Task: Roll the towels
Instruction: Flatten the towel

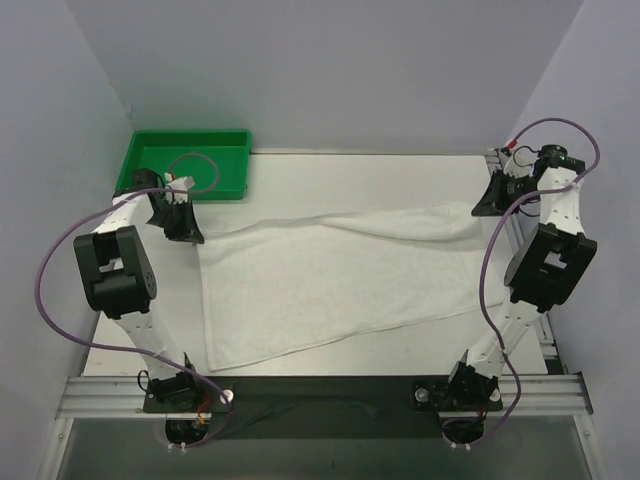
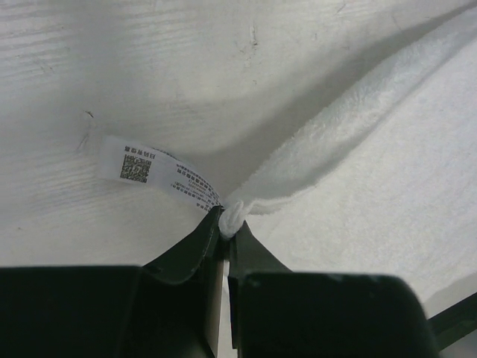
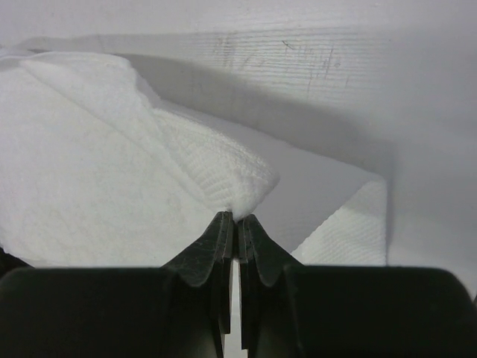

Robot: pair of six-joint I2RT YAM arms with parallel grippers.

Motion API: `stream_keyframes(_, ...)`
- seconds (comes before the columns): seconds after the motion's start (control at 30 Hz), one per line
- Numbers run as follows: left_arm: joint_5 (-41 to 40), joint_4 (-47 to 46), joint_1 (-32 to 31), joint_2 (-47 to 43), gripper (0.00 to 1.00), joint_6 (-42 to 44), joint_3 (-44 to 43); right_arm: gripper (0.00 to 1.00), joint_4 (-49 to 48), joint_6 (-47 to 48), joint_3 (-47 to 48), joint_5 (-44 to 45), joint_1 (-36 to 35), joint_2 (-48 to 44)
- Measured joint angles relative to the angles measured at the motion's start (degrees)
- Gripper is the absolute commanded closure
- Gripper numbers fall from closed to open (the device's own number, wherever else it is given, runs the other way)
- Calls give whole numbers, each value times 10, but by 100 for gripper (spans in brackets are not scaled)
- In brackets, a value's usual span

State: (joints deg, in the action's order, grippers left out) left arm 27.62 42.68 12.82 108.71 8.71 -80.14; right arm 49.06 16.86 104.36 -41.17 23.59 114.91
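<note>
One towel (image 1: 330, 285) lay spread across the surface (image 1: 380, 185), its near edge loose toward the arm bases and its far edge bunched. Left tool (image 2: 226, 224) pinched the far-left corner, beside the one care label (image 2: 160, 173). The right tool (image 3: 236, 222) pinched the far-right corner. Judged step: corners gripped, rolling not yet begun. The next move calls for both tools travelling evenly, edge kept taut. One green tray (image 1: 185, 165) sat beyond, far left.
</note>
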Motion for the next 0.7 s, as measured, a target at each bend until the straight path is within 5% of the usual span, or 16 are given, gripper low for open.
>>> stream_keyframes(0.4,-45,4,-2,152,99,0,-196,100,-50,-51,81,67,-16,113)
stream_keyframes(0.57,-45,6,-10,198,77,-5,-258,100,-73,-75,140,110,-40,162)
stream_keyframes(0.63,-45,6,-12,207,63,-5,-267,77,-85,-84,168,135,-53,183)
stream_keyframes(0.7,-45,9,-12,208,52,-3,-268,31,-92,-94,183,156,-63,196)
